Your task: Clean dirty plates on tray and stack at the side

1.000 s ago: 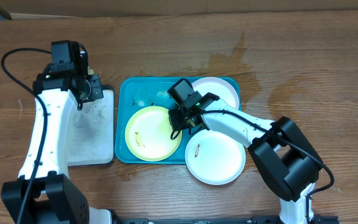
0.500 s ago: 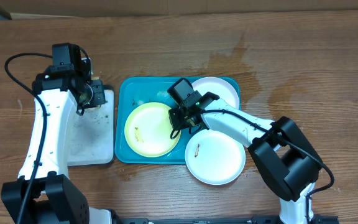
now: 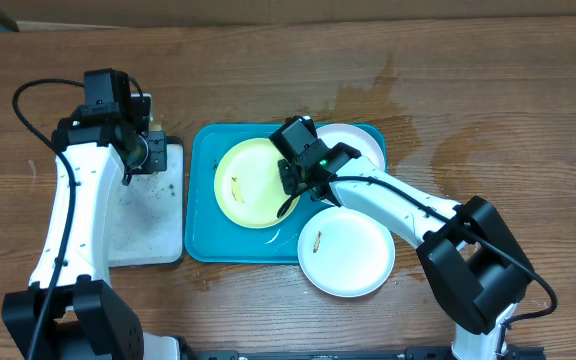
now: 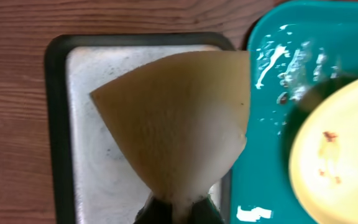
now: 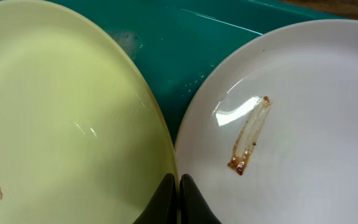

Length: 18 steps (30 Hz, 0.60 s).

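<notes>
The yellow plate (image 3: 253,185) lies in the teal tray (image 3: 200,215), its right rim pinched between the clenched fingers of the right gripper (image 3: 293,182). The tray also holds the rear white plate (image 3: 356,140), tucked into its far right corner and partly hidden by the arm. The front white plate (image 3: 353,255) sits across the tray's near right corner, part of it past the rim and over the wooden table (image 3: 488,80). Just left of the teal tray is a smaller white tray (image 3: 153,225) with a black rim, speckled with dark flecks. The left gripper (image 3: 148,150) hovers over its far end, fingers clamped on a tan sponge (image 4: 179,118).

Only the overhead camera takes in all three plates and both arms. The left wrist camera adds close detail: the sponge fanned out as a wedge above the small tray, white wet streaks on the teal tray's floor, brown specks on the yellow plate and a dark shadow under that plate's edge. The right wrist camera shows the fingers closed on the yellow rim, a brown smear at the yellow plate's left and a brown streak on the rear white plate, with a strip of teal between the two. Whether the yellow plate is lifted off the tray cannot be told.

Count: three plates, one yellow and two white; two trays; one sponge.
</notes>
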Motion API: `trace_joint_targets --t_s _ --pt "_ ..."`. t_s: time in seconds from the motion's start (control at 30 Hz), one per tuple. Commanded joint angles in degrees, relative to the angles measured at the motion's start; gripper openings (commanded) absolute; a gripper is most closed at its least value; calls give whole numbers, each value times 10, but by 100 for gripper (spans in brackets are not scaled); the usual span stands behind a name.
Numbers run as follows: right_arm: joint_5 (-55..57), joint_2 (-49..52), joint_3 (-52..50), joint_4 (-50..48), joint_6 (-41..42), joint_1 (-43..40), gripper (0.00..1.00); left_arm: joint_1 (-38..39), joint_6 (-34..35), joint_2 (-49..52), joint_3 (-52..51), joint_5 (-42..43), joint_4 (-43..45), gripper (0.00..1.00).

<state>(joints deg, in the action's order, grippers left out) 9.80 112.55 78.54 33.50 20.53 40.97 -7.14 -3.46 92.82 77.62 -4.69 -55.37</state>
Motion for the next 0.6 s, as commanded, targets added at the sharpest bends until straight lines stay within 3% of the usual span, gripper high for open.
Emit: trace_joint_targets --t_s 0.0,0.13,0.57 --pt "31 -37 15 0 -10 -1 4 0 -16 26 5 -45 -1 4" --pt "31 -51 15 0 -10 -1 4 1 9 55 5 -95 -1 4" --pt "26 -52 15 2 6 -1 4 17 43 58 5 -138 10 4"
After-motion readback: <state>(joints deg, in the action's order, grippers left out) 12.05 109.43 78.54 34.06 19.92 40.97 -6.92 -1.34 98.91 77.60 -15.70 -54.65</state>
